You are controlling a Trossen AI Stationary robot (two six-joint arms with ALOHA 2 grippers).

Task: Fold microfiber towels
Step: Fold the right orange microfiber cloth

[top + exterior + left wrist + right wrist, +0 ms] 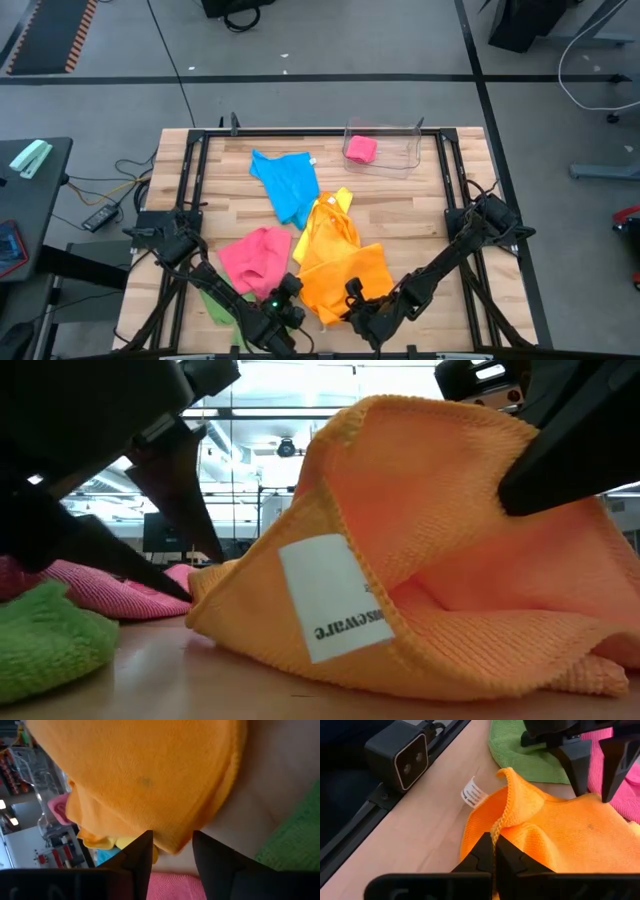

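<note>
Gathering the orange towel [340, 278] at the near table edge, first fold in hand.

Right gripper [494, 851] pinched on an orange hem, lifted into a ridge; left gripper [590, 772] spread, fingers straddling the opposite edge, not yet clamped. Next, probably: clamp left, then carry both corners across evenly. Beyond, clear bin [405, 150] holding one pink towel [361, 149].

Near edge crowded: both tools, left [292, 297] and right [355, 300], flank the orange towel [345, 280], pink towel [255, 258] and green towel [212, 305] alongside. Bare worktop [420, 215] right of the pile; clear bin [385, 147] blocks the far edge.
</note>
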